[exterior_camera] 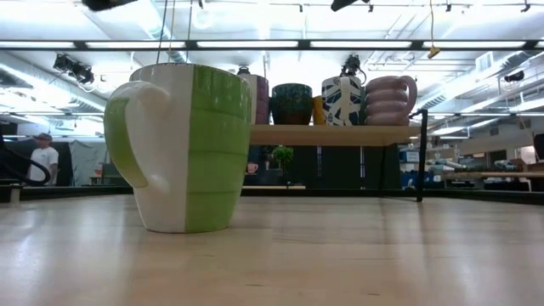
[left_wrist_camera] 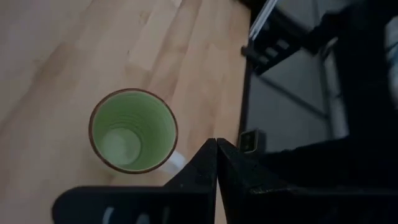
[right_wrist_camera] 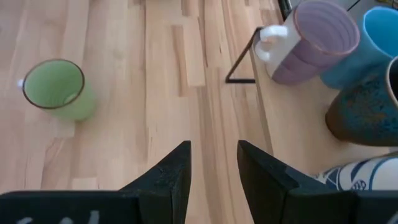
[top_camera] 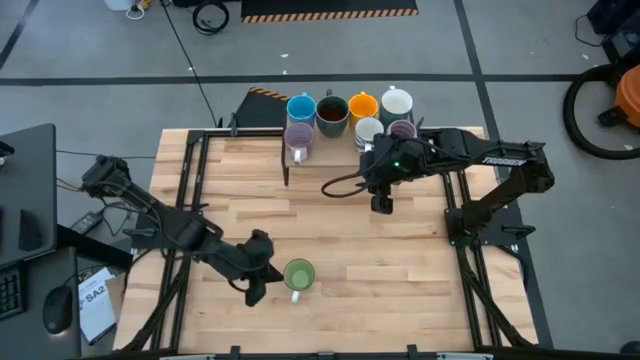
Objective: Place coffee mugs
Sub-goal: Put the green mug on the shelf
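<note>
Wooden bench (top_camera: pixel 330 230): green mug (top_camera: pixel 298 274) upright, free. Left gripper (top_camera: pixel 256 290) beside it, fingers together. Right gripper (right_wrist_camera: pixel 213 163) empty, fingers apart; approach next shelf (exterior_camera: pixel 340 134) mug squarely, avoid neighbours.

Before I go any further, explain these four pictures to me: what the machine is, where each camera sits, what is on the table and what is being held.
It is a robot with two dark arms at a wooden table, each ending in a two-finger gripper. One picture looks straight down from above, one looks level across the tabletop, and two come from cameras on the wrists.

A green mug stands upright on the near part of the table, alone. The other mugs crowd a raised shelf at the far edge, among them a blue mug, an orange mug and a lilac mug.

The left gripper is shut beside the green mug, holding nothing. The right gripper hangs near the shelf with its fingers apart and nothing between them.
</note>
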